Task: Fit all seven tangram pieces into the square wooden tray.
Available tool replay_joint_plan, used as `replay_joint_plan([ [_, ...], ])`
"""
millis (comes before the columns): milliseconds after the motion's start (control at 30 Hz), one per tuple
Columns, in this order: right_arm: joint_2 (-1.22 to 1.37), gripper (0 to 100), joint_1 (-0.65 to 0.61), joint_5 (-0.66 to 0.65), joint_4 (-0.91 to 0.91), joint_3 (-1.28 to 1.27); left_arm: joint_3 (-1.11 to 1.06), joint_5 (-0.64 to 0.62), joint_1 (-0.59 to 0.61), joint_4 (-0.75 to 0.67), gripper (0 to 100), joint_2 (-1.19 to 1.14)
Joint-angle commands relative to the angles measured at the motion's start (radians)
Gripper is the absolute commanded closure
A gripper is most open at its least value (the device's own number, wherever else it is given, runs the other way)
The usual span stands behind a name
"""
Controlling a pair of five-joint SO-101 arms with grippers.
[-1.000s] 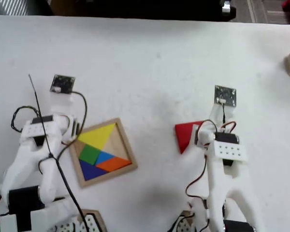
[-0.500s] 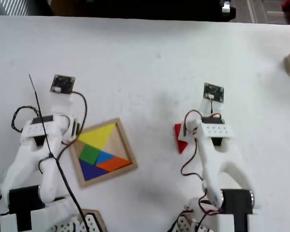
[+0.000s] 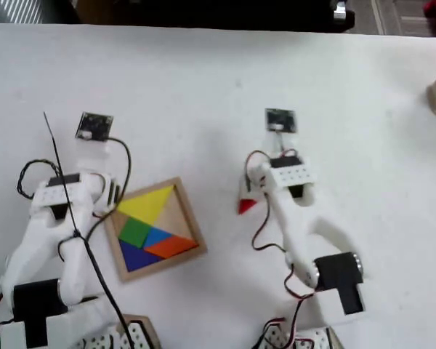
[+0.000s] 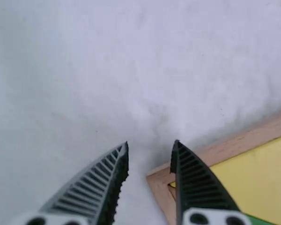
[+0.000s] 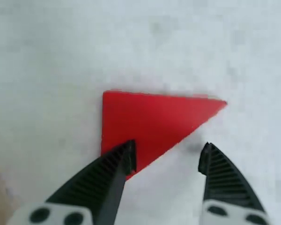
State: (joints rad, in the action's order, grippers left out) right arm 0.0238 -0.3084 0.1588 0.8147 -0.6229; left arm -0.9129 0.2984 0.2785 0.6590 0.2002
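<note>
**5 pcs seated; red triangle (image 5: 147,117) loose under the right end effector (image 5: 168,149)**

High view: you've got the square wooden tray (image 3: 192,216) lying at an angle on the white worktop (image 3: 203,87), just beside the left arm (image 3: 54,218). Inside it are the yellow triangle (image 3: 149,203), green square (image 3: 134,233), light-blue piece (image 3: 157,236), orange piece (image 3: 171,247) and dark-blue piece (image 3: 134,257). A patch of bare wood shows next to the yellow one. The red triangle (image 3: 246,206) lies outside, well apart from the tray, mostly covered by the right arm (image 3: 294,211).

Left wrist view: your left end effector (image 4: 150,146) has its fingers apart w/ nothing btwn them. One finger sits over the tray's corner (image 4: 158,182), the other over bare worktop. The yellow triangle (image 4: 253,176) lies just inside the rim.

Right wrist view: the right end effector is spread open, gripping nothing. One fingertip overlaps the red triangle's edge; the other is over the worktop, just beside the slanted side.
</note>
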Motion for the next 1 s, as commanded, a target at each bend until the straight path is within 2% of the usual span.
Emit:
replay_joint_plan([
  [0, 0.013, 76.9, -0.099, -0.106, 0.001, 0.041, 0.044, -0.005, 0.012, -0.002, 83, 0.002],
  [100, -0.001, 76.9, -0.113, -0.153, 0.038, 0.038, 0.044, -0.005, 0.012, -0.002, 83, 0.002],
  [333, -0.143, 76.9, -0.07, -0.157, 0.101, -0.026, 0.044, -0.005, 0.012, -0.002, 83, 0.002],
  [400, -0.193, 76.9, -0.016, -0.157, 0.102, -0.071, 0.046, -0.005, 0.012, -0.002, 83, 0.002],
  [533, -0.292, 77.2, 0.176, -0.158, 0.107, -0.133, 0.046, -0.005, 0.007, -0.002, 83, 0.002],
  [633, -0.349, 83.8, 0.311, -0.161, 0.108, -0.157, 0.048, -0.005, -0.008, -0.002, 83, 0.002],
  [767, -0.383, 94.0, 0.414, -0.164, 0.102, -0.212, 0.049, -0.006, -0.101, 0.008, 83, 0.01],
  [967, -0.38, 82.0, 0.558, -0.164, 0.102, -0.218, 0.098, -0.008, -0.358, 0.124, 83, 0.01],
])
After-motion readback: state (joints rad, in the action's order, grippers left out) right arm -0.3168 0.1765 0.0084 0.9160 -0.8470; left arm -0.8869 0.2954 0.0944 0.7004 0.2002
